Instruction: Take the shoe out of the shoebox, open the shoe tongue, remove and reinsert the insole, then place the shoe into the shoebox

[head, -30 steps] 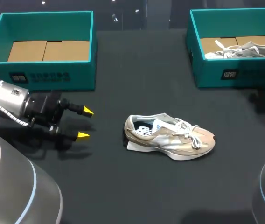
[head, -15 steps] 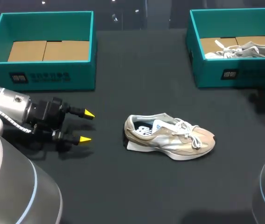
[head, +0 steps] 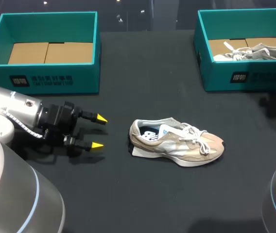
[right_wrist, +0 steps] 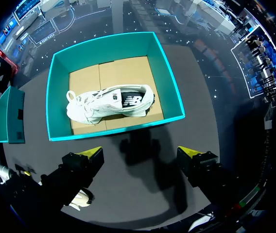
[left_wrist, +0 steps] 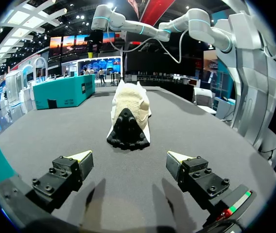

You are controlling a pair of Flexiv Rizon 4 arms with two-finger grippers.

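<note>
Table (head: 143,194) first: you've got two teal boxes on its far side. The left box (head: 45,80) shows only its cardboard floor, and the right box (head: 245,77) has a white shoe (head: 254,51) lying in it. The tan shoe (head: 177,143) is already out, sitting mid-table well apart from both boxes, so I'd say the take-it-out step is done and you're lining up for the tongue. The left gripper (head: 99,132) is low over the table just off the heel end. Its fingers are spread wide with nothing between them, and it isn't touching the shoe. For the next move you probably want to pin the shoe at the heel so it doesn't skate, and bring the other arm over for the tongue and laces, which look tied, so expect them to fight you. On views: the head view gives you the shoe side-on, with laces and opening, but only a bit of the right gripper shows there, at the top right edge. The left wrist view only shows the tan shoe (left_wrist: 128,116) heel-on, dead ahead of the left gripper (left_wrist: 128,158). The right wrist view is the one that finds the right gripper (right_wrist: 140,151), wide open and empty, high over the right box (right_wrist: 118,130) and looking down on the white shoe (right_wrist: 111,104).
</note>
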